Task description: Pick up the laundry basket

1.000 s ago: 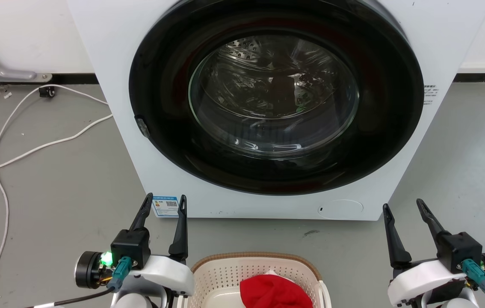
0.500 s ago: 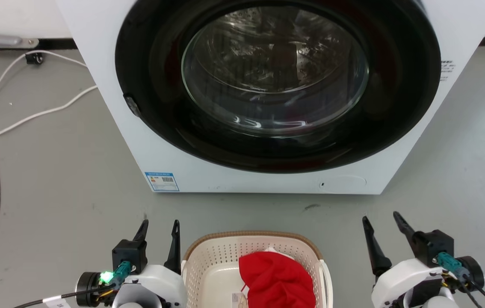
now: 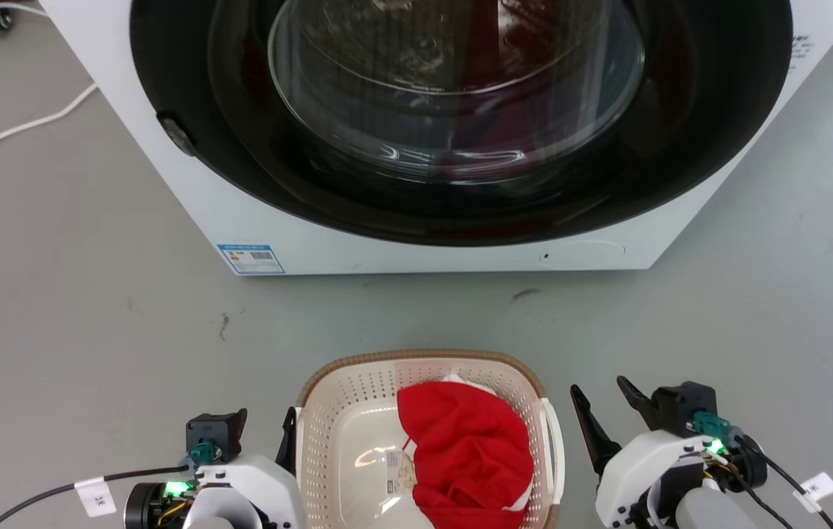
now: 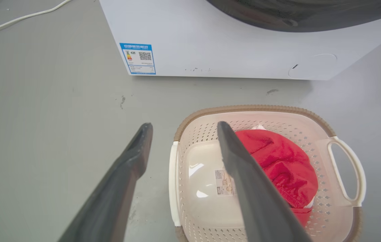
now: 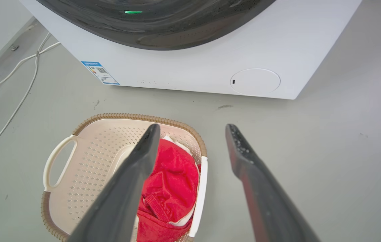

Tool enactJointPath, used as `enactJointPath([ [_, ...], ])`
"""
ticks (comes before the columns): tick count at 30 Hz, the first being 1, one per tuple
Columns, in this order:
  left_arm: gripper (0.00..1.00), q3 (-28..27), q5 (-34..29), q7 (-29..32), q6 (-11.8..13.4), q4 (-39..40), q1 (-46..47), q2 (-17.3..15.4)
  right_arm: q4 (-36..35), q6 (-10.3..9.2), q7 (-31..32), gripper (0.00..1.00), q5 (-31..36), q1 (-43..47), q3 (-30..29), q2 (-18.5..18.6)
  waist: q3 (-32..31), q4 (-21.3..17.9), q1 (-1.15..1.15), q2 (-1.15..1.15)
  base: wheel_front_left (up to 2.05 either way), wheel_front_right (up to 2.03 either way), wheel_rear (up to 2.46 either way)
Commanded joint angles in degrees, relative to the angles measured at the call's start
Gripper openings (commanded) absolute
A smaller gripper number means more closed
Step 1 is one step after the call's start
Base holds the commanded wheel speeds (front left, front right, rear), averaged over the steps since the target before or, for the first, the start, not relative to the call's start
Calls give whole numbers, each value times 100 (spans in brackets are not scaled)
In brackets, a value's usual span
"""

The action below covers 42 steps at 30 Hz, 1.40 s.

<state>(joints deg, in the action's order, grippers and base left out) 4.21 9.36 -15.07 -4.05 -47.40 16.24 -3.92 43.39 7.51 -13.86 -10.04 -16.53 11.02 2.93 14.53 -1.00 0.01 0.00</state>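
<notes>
Laundry basket (image 3: 416,358) stands on floor (image 3: 93,308) in front of washing machine (image 3: 416,246), red cloth (image 3: 468,448) inside. Left gripper (image 4: 184,125) and right gripper (image 3: 597,385) flank it, fingers of each spread apart, holding nothing

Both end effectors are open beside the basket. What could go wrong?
In the laundry basket, the red cloth is heaped against the right wall, so the right end effector may pinch fabric instead of the handle. That off-centre load could tip it on an uneven lift. The washing machine stands close ahead; swinging forward could hit it.
</notes>
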Motion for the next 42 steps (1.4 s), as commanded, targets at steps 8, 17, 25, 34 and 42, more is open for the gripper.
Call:
enactJointPath([
  [8, 100, 45, 140, 33, -199, -1205, 704, -182, 972, -3, -29, 100, -728, -731, 795, -7, 634, -217, -1, 0, 0, 0, 0],
  [17, 100, 151, 255, 170, -295, -2001, 1237, -360, 1599, -3, 124, 100, -1502, -1311, 1665, -8, 1169, -380, -1, 0, 0, 0, 0],
  [25, 100, 189, 370, 221, -324, -2343, 1616, -481, 2048, -3, 302, 100, -2027, -1830, 2243, -8, 1642, -500, -1, 0, 0, 0, 0],
  [34, 100, 290, 418, 270, -328, -2461, 2177, -568, 2308, -3, 379, 100, -2410, -2419, 2654, -8, 2272, -491, -1, 0, 0, 0, 0],
  [42, 100, 410, 432, 435, -331, -2548, 2532, -552, 2502, -3, 505, 100, -2690, -2780, 2938, -8, 2703, -382, -1, 0, 0, 0, 0],
])
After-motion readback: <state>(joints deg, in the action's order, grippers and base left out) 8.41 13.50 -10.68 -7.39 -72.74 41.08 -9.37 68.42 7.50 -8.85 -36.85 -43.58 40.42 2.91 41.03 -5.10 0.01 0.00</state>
